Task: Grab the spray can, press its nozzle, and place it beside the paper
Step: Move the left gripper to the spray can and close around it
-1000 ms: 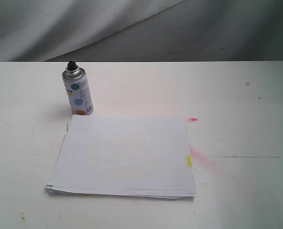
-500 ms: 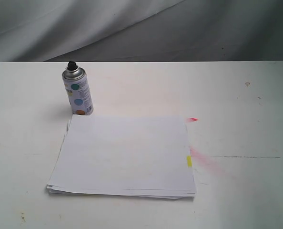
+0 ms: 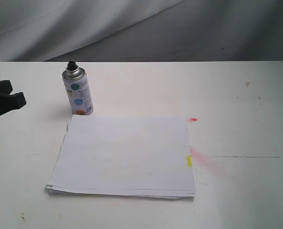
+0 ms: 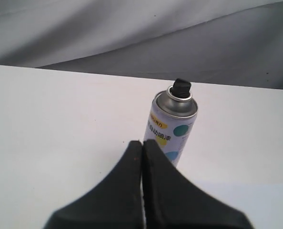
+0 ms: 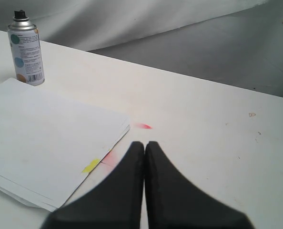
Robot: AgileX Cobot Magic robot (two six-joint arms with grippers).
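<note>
The left gripper [image 4: 142, 143] pokes in at the left edge of the bench [image 3: 237, 95], high over the surface and pointing right toward the spray can [image 3: 78, 94], well short of it. Its two black fingers are pressed flat together, with only a thin seam between them in the left wrist view. Most of that arm is cut off by the edge of the exterior view. The right gripper [image 5: 145, 144] appears only in its own wrist view. It is likewise squeezed closed on nothing and hangs over bare bench to the right of the paper [image 3: 125, 155].

The can stands upright at the paper's far left corner, just beside or touching the sheet edge (which of the two is hard to judge), with the black nozzle [image 3: 71, 64] on its silver dome. A yellow tab [image 3: 189, 161] sticks out from the paper's right edge, beside pink smears [image 3: 203, 160] on the bench.

The label carries teal, blue and orange dots. The dark print on its yellow band is too small to read, and a barcode [image 5: 34, 76] sits near the can's base.
</note>
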